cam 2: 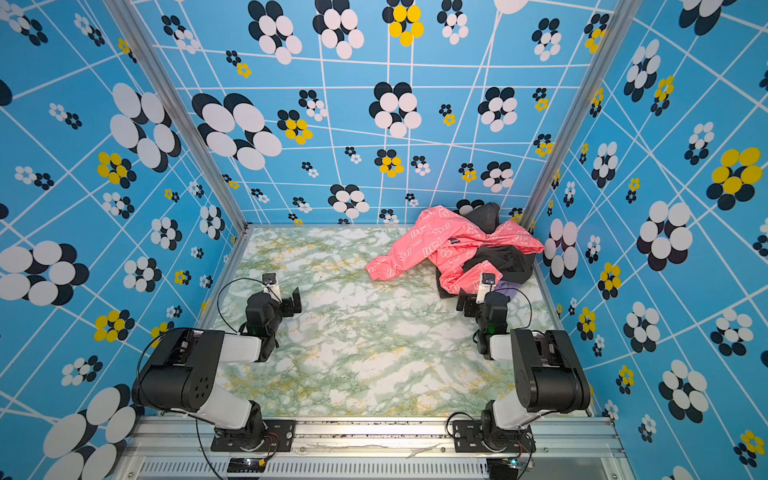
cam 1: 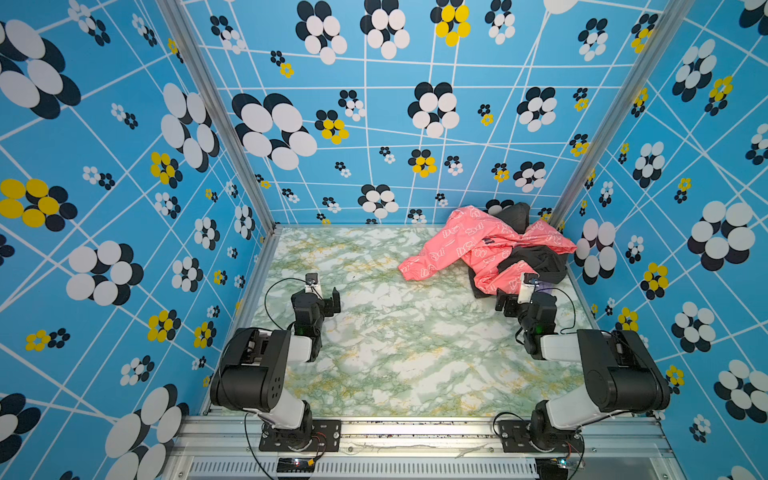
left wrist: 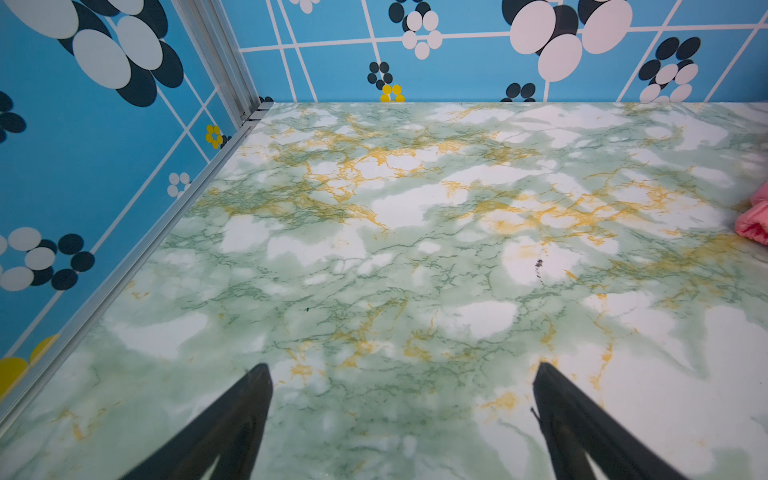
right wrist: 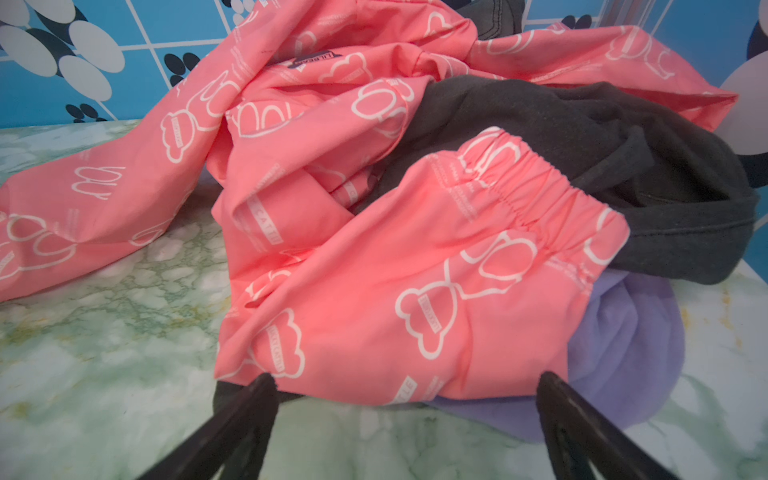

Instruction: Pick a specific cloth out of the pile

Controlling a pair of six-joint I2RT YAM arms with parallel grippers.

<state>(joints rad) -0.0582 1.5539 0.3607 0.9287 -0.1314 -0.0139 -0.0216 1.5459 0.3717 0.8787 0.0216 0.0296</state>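
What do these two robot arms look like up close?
Both the left arm and right arm have chunky black joints, white links and thin looping black cables. A small white camera sits at each wrist. The left tool and right tool have slim, black, tapering fingers.

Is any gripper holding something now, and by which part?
Nothing is held: left gripper open above the table, right gripper open, facing the pile.
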